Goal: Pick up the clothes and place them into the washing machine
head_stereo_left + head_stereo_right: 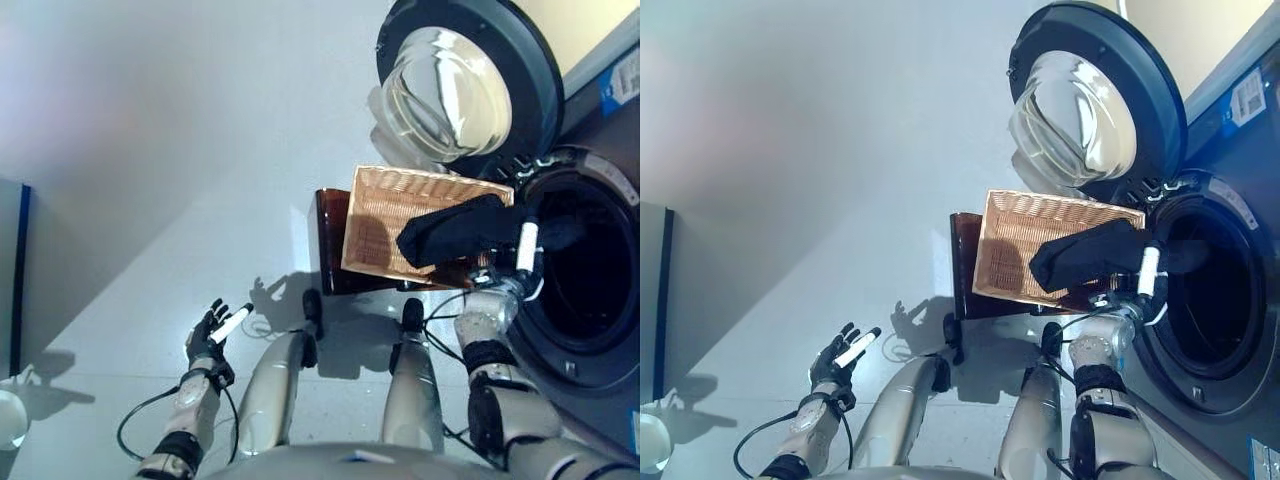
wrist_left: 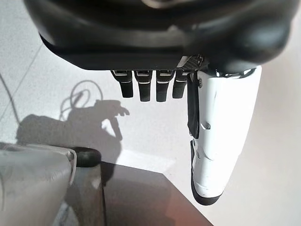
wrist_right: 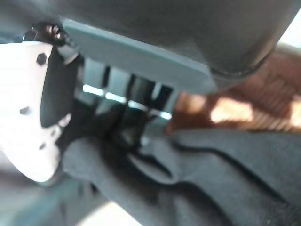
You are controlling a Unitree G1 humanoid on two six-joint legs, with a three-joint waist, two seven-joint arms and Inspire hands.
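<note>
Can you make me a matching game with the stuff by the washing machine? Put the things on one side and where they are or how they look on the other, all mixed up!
Things:
1. black garment
2. wicker basket
3. washing machine door
4. left hand

Places or states:
A. swung wide open, with a round glass window
B. empty, with fingers spread over the floor
C. gripped by the right hand at the mouth of the drum
D. light brown, resting on a dark stool

Pairs: 1-C, 2-D, 3-A, 4-B
</note>
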